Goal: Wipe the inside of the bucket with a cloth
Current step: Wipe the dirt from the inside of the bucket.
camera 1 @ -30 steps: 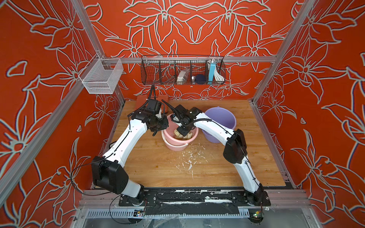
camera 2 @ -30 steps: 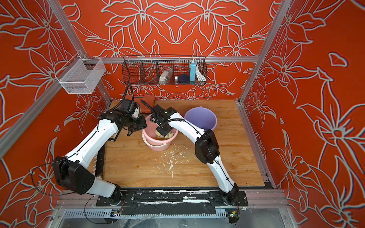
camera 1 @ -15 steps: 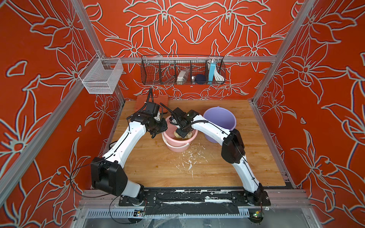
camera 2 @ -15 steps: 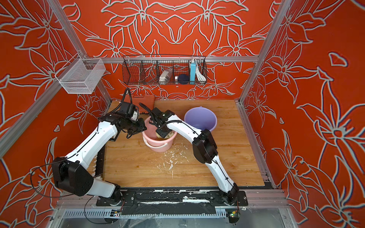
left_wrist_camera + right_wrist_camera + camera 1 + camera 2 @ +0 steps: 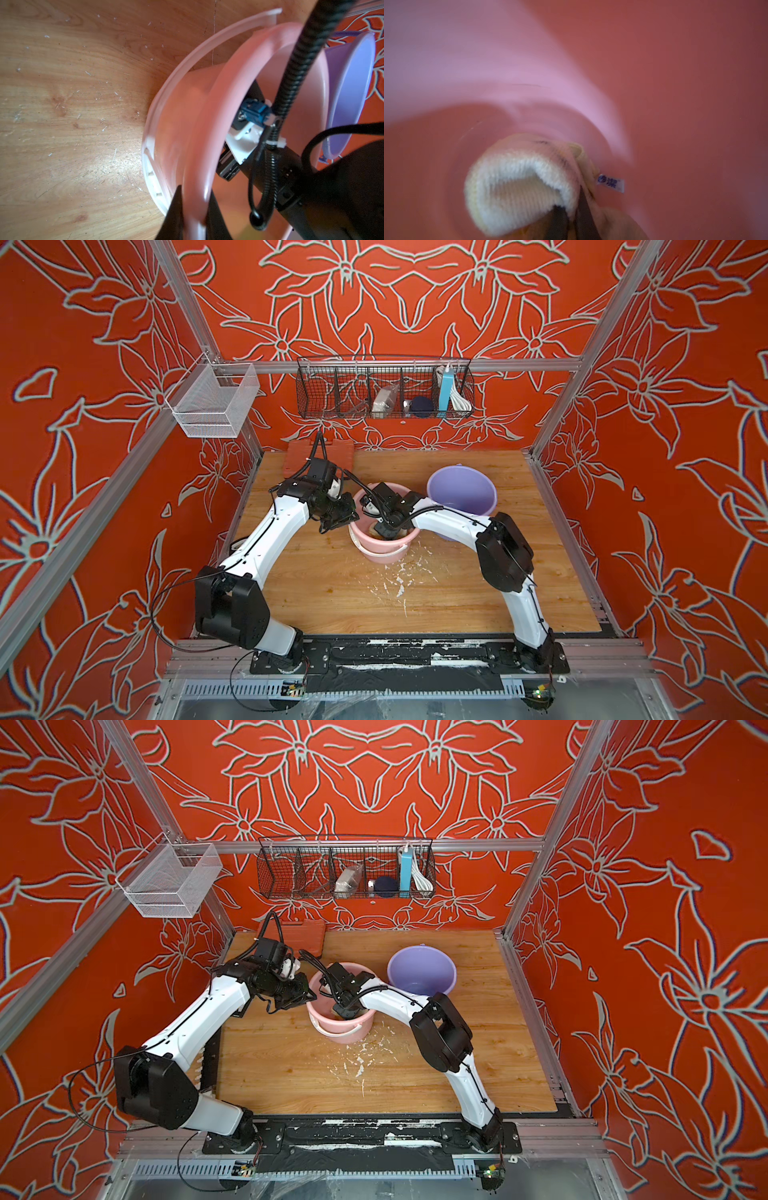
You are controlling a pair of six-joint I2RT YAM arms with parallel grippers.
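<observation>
Nearest you, white scraps (image 5: 399, 583) lie scattered on the table (image 5: 332, 593), just in front of the pink bucket (image 5: 384, 558). Your left jaws are clenched on the bucket's rim at its left side, one finger outside and one inside. Your right jaws reach down inside the bucket and pinch the cloth (image 5: 517, 187), a bunched pale yellowish rag with dark stains, low near the bottom; that wrist view is blurred. A purple bucket (image 5: 461, 489) stands just behind on the right. A black wire basket (image 5: 324, 398) hangs on the back wall.

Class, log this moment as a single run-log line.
left hand: shut on pink bucket rim | right hand: shut on cloth inside pink bucket | purple bucket: alongside
</observation>
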